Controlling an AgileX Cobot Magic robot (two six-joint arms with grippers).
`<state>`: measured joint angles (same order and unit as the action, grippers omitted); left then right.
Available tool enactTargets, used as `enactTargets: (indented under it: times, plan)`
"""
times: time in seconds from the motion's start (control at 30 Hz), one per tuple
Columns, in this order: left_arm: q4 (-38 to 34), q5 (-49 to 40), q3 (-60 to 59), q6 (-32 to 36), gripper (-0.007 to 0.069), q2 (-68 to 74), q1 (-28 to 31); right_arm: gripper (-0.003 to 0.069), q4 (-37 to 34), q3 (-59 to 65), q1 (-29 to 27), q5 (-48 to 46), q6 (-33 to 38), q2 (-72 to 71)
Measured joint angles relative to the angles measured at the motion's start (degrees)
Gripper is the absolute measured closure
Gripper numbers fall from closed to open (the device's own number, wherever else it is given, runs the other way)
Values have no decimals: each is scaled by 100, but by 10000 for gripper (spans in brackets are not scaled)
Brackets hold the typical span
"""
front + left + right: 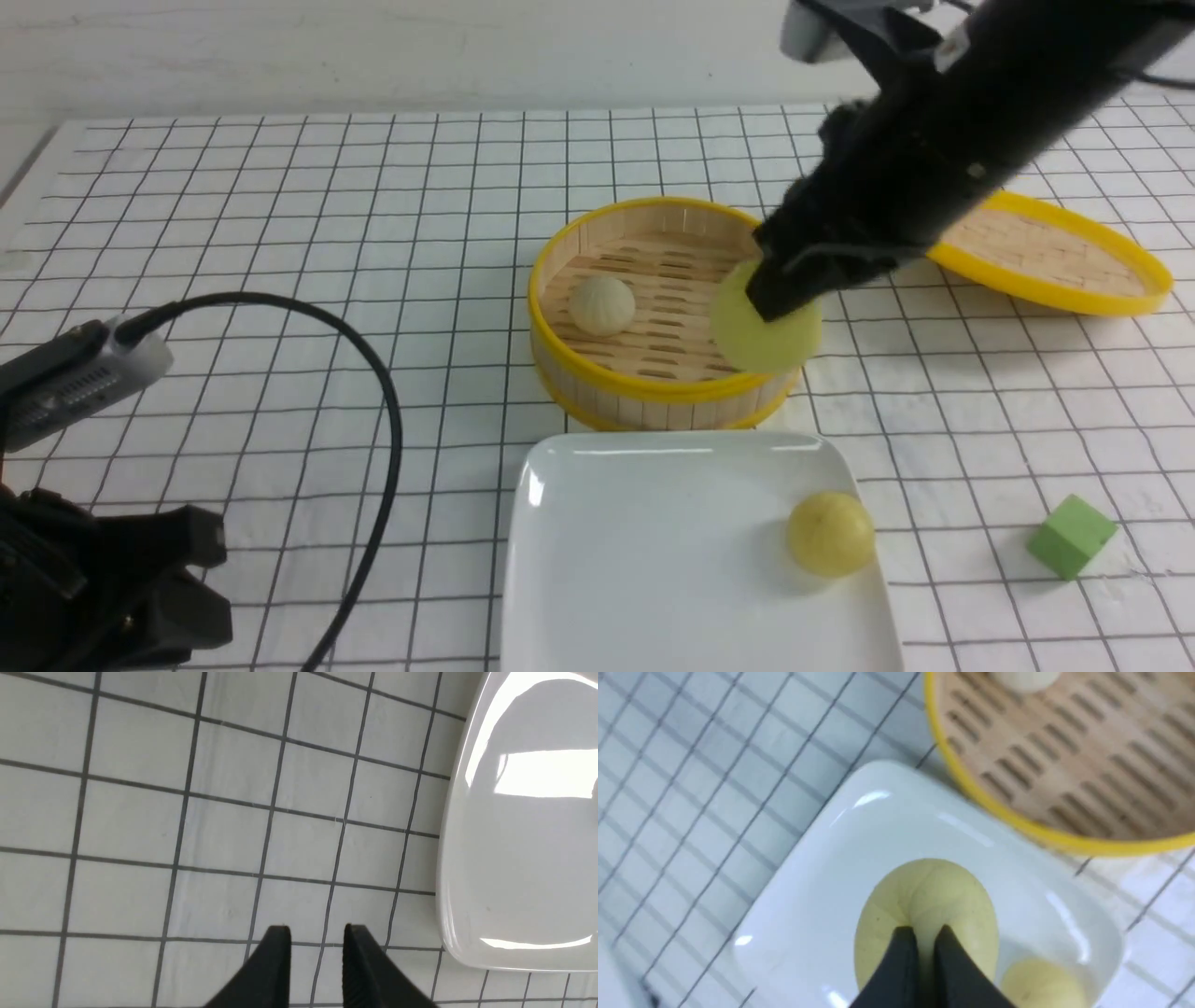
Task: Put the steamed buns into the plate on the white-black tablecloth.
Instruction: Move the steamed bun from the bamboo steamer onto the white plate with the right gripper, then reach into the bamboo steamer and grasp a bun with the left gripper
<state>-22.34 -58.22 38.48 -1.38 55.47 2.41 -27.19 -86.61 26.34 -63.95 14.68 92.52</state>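
Clenched on a pale yellow bun (780, 341) with the right hand (923, 933), held up by the 4 o'clock rim of the bamboo steamer (597, 378). Inside the steamer at 9 o'clock, an off-white bun (602, 305). At 6 o'clock from the steamer, the plate (635, 560) on the checked cloth (280, 233), with a second yellow bun (831, 534) toward its 3 o'clock edge. At 9 o'clock of the plate, over the cloth, the left hand (315, 947), released and holding nothing. Off at 3 o'clock, a green cube (1072, 536).
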Motion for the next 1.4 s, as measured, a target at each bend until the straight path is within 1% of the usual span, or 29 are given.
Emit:
enactTargets:
  times: [0.03,0.1,0.13,0.23,0.27,0.3,0.33,0.4,0.53,0.57,0.6,0.7,0.73,0.8,0.83,0.87,0.9,0.93,0.97,1.0,1.03,1.1,1.17,1.2,1.23,1.27,1.3,1.37,1.4]
  plan:
    - [0,-20,0,0,428,0,0,641,-316,632,48,31,127,-203]
    - [0,-21,0,0,426,0,0,637,-510,1315,146,215,293,-315]
    - [1,-25,0,0,426,0,0,631,-640,1892,277,562,437,-333]
    - [8,-25,0,0,423,0,0,610,-685,2674,488,1217,544,-270]
    - [23,-8,0,0,421,0,0,581,-685,3135,613,1869,590,-166]
    - [23,-5,0,0,419,0,0,554,-685,3282,671,2133,603,-110]
    - [23,-5,0,0,419,0,0,554,-685,3314,671,2195,603,-97]
    - [36,-5,0,0,411,0,0,445,-685,3530,725,2710,607,69]
    - [51,0,0,0,396,0,0,261,-696,3510,724,2787,607,61]
    - [51,0,0,0,395,0,0,242,-666,3501,724,2766,607,51]
    - [54,24,0,0,382,0,0,187,-539,3390,700,2527,607,-60]
    - [3,27,83,0,368,48,0,140,-185,3019,593,1908,444,-403]
    - [-32,-13,176,0,363,101,0,144,10,2833,501,1653,299,-579]
    - [-148,-117,480,0,357,302,0,204,500,2464,320,1074,-95,-1026]
    - [-167,-126,480,0,356,324,0,213,609,2399,282,1018,-137,-1070]
    - [-354,-158,799,20,355,548,-79,308,1051,2194,126,541,-494,-1476]
    - [-377,-170,829,26,355,577,-118,321,1163,2161,87,490,-531,-1523]
    - [-455,-180,1041,67,355,795,-278,426,1522,2101,-41,144,-802,-1859]
    - [-475,-183,1098,75,355,864,-349,440,1570,2096,-58,50,-881,-1958]
    - [-503,-187,1287,87,355,1123,-696,549,1905,2096,-185,-279,-1166,-2352]
    - [-507,-164,1454,58,355,1425,-995,618,2103,2132,-258,-482,-1306,-2600]
    - [-462,-69,1710,-38,353,1758,-1397,664,2301,2249,-313,-627,-1468,-3047]
    - [-348,76,1992,-192,348,2174,-1725,673,2390,2404,-332,-676,-1593,-3387]
    - [-95,218,2452,-370,333,2608,-2078,675,2411,2633,-337,-689,-1654,-3743]
    - [-95,218,2511,-392,330,2663,-2078,675,2411,2663,-337,-681,-1663,-3785]
    - [223,251,3013,-595,301,3157,-2348,675,2415,2927,-349,-596,-1674,-4101]
    - [261,251,3152,-612,297,3212,-2374,675,2415,2927,-349,-578,-1674,-4131]
    - [759,191,4116,-837,239,3916,-2645,675,2429,3231,-355,-370,-1674,-4395]
    - [832,183,4193,-848,234,3970,-2679,675,2429,3248,-355,-357,-1674,-4408]
